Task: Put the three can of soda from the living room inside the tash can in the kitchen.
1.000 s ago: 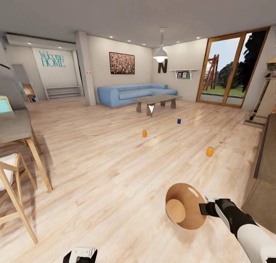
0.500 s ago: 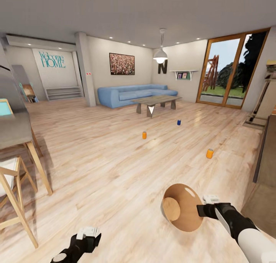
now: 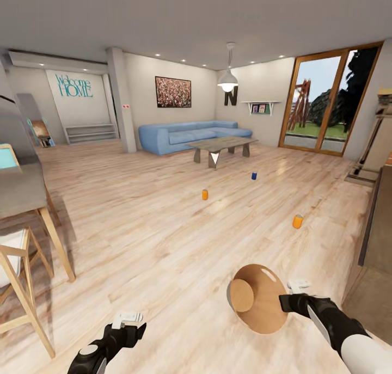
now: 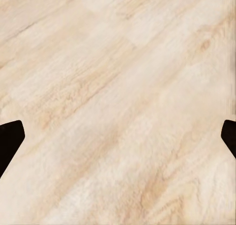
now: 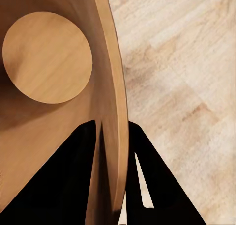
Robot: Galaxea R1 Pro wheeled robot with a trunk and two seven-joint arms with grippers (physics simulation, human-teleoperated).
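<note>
Three cans of soda stand apart on the living room's wood floor: an orange one (image 3: pixel 204 194) mid-floor, a dark blue one (image 3: pixel 253 175) further off, and a second orange one (image 3: pixel 297 221) nearer, at the right. My right gripper (image 3: pixel 288 301) is shut on the rim of the trash can (image 3: pixel 256 300), which hangs tipped with its coppery inside facing me. In the right wrist view the gripper (image 5: pixel 110 131) has one finger on each side of the bin's wall (image 5: pixel 49 136). My left gripper (image 3: pixel 128 319) hangs low at the left, open (image 4: pixel 118 136) over bare floor.
A light-blue sofa (image 3: pixel 185 134) and a coffee table (image 3: pixel 220 144) stand beyond the cans. A grey table (image 3: pixel 19 191) and a wooden chair (image 3: pixel 16 287) line the left side. A dark cabinet (image 3: pixel 378 227) runs along the right, with glass doors (image 3: pixel 324 104) behind it.
My left arm has come forward and further into view. The trash can has shifted a little left and down with the right gripper. The whole view has drifted slightly.
</note>
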